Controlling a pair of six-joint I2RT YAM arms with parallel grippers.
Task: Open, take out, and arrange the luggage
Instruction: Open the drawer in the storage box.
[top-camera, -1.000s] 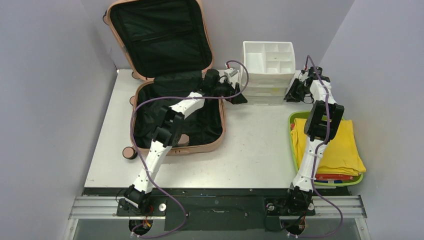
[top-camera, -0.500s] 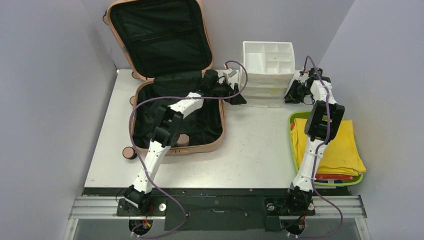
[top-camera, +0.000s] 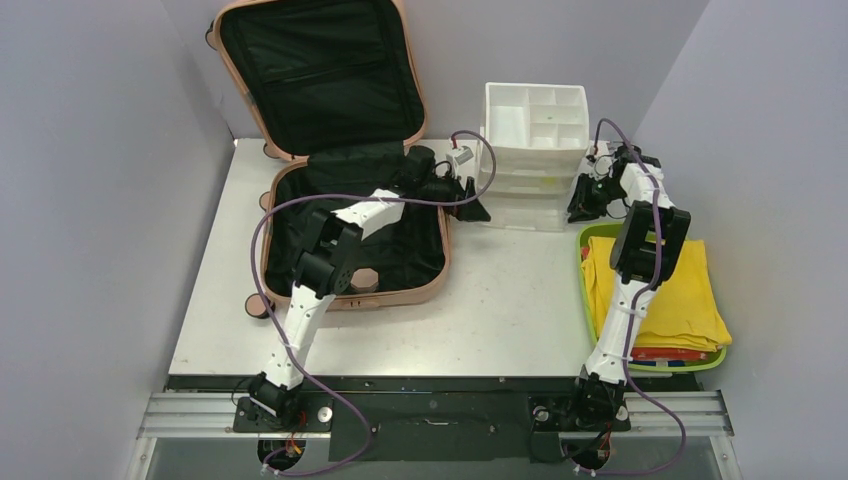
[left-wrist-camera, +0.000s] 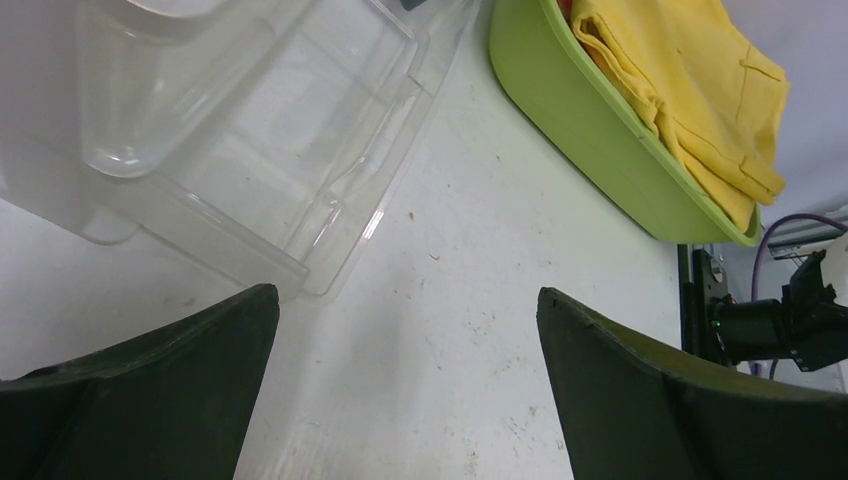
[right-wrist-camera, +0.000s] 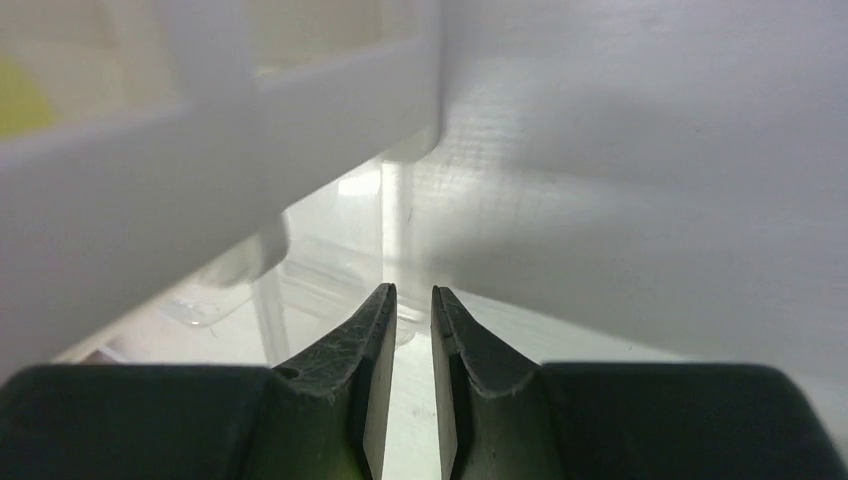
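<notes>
The left gripper (left-wrist-camera: 407, 300) is hanging with its jaws spread wide, and its dark fingers (left-wrist-camera: 150, 390) are framing a bare, speckled patch of white desk (left-wrist-camera: 450, 340). Nothing is sitting between them. Ahead and to the left, a clear plastic drawer (left-wrist-camera: 250, 130) is lying on the desk, its near corner reaching just in front of the left finger. Ahead and to the right, a lime-green tray (left-wrist-camera: 580, 110) is carrying a folded yellow cloth (left-wrist-camera: 690, 80). Far right, a purple cable (left-wrist-camera: 790, 225) is looping above a black arm base (left-wrist-camera: 770, 325).
</notes>
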